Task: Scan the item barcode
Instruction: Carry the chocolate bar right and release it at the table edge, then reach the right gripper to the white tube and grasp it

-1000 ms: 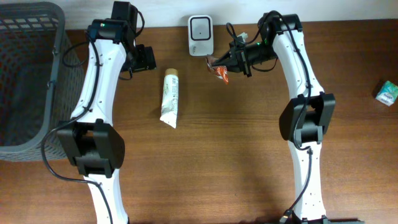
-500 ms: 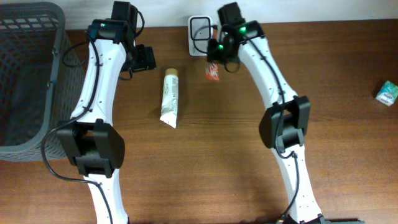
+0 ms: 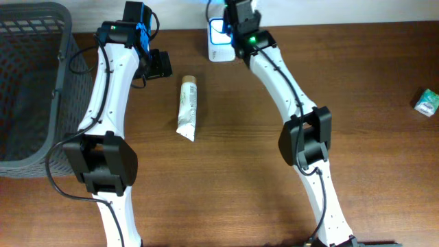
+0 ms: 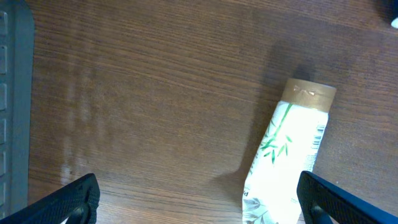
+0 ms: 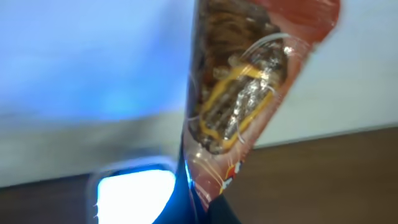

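Note:
A red-orange snack packet (image 5: 239,99) stands upright, pinched at its bottom corner by my right gripper (image 5: 202,208), which is shut on it. The white barcode scanner (image 3: 219,41) sits at the table's back edge, its window (image 5: 134,190) glowing blue just below and left of the packet. In the overhead view the right gripper (image 3: 236,20) hangs over the scanner and hides the packet. My left gripper (image 4: 199,205) is open, its black fingers (image 4: 78,198) wide apart above the table, beside a white tube (image 4: 286,162) with a tan cap.
The white tube (image 3: 186,108) lies lengthwise between the two arms. A grey mesh basket (image 3: 27,82) fills the left side. A small green box (image 3: 428,101) sits at the far right edge.
The right arm has swung left with the packet, from right of the scanner to over it. The scanner window now glows blue. The left arm has not moved.

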Action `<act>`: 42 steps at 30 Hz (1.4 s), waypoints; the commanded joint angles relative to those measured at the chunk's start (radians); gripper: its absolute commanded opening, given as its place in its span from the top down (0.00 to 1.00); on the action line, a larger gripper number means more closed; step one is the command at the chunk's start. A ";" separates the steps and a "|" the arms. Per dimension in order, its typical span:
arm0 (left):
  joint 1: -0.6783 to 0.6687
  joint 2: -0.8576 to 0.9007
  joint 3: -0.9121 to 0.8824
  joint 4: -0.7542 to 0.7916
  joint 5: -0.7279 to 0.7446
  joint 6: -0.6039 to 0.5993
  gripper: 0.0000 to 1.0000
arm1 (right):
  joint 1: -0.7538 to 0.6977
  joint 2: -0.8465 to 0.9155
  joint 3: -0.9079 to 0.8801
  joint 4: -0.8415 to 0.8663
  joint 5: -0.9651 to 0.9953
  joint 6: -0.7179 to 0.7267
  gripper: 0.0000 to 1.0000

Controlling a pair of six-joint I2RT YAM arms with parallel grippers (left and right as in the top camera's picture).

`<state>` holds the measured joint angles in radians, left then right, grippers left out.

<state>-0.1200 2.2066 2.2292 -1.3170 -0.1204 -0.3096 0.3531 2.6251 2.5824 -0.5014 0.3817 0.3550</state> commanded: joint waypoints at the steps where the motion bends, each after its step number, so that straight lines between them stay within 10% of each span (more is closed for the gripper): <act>1: 0.005 -0.016 -0.003 0.001 0.000 0.001 0.01 | -0.113 -0.048 0.000 -0.151 0.262 -0.003 0.96; 8: 0.005 -0.016 -0.003 0.001 0.000 0.001 0.01 | -0.494 -0.049 0.000 -0.663 0.484 0.118 0.96; 17: 0.005 -0.016 -0.003 0.001 0.000 0.001 0.01 | -0.870 -0.049 0.000 -0.801 0.457 0.016 0.91; 18: 0.005 -0.016 -0.003 0.001 0.000 0.001 0.01 | -0.895 -0.049 0.000 -0.813 0.456 0.016 0.83; 19: 0.005 -0.016 -0.003 0.001 0.000 0.001 0.01 | -0.914 -0.049 0.000 -0.816 0.424 0.016 0.37; 22: 0.005 -0.016 -0.003 0.001 0.000 0.000 0.01 | -0.929 -0.049 0.000 -0.823 0.173 0.016 0.18; 30: 0.005 -0.016 -0.003 0.001 0.000 0.001 0.01 | -0.724 -0.049 0.000 -0.779 -0.983 -0.236 0.17; 42: 0.005 -0.016 -0.003 0.001 0.000 0.001 0.01 | -0.034 -0.017 -0.003 -0.723 -1.025 -0.095 0.19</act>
<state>-0.1200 2.2066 2.2292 -1.3170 -0.1204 -0.3096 0.2096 2.6240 2.5816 -1.2602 -0.6331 0.1780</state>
